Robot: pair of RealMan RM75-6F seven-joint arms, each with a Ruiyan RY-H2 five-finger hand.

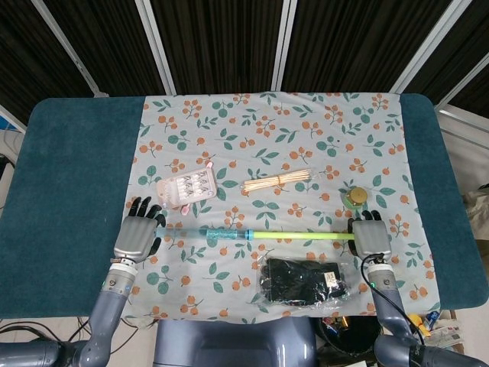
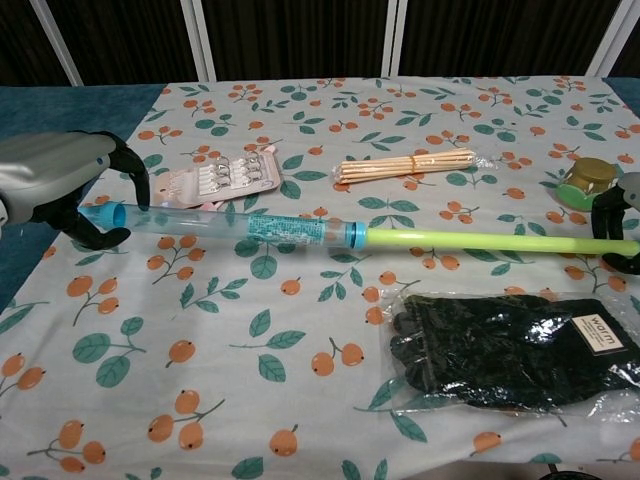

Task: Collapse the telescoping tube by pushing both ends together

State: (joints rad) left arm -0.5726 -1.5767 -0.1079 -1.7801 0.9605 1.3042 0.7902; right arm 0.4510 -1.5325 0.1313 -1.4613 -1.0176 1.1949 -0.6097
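The telescoping tube (image 1: 229, 233) lies left to right across the near part of the floral cloth. Its clear blue outer section (image 2: 250, 228) ends in a blue collar, and a thin green rod (image 2: 480, 240) runs on from there to the right. My left hand (image 1: 137, 237) (image 2: 60, 185) curls its fingers around the open blue end. At the far tip of the green rod, my right hand (image 1: 370, 237) (image 2: 618, 215) holds it, partly cut off by the chest view's edge.
A bagged pair of black gloves (image 2: 510, 345) lies just in front of the rod. Behind the tube are a blister pack (image 2: 215, 180), a bundle of wooden skewers (image 2: 405, 167) and a small gold-lidded jar (image 2: 585, 180) close to my right hand.
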